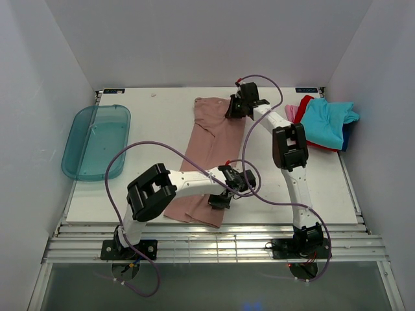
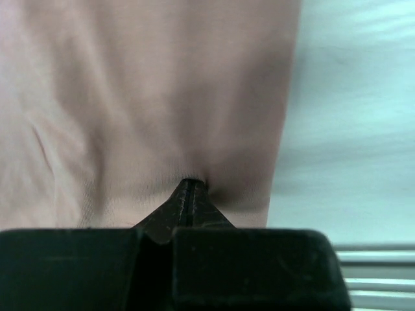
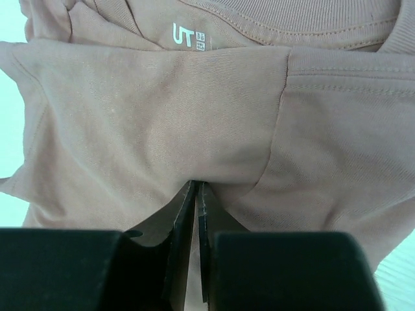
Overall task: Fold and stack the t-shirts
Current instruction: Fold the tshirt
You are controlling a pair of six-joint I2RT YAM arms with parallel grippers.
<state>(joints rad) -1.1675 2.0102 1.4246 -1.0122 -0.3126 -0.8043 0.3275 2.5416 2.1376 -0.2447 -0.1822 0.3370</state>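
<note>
I'm getting bright, even overhead light with soft shadows; the dusty-pink t-shirt [image 2: 149, 97] is coming through blurred in the left wrist view.

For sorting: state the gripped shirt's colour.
Dusty pink shirt, plain; clearest in the top external view.

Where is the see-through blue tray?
In the top view the tray lies at the far left, apart from the pink t-shirt stretched out in the middle.
</note>
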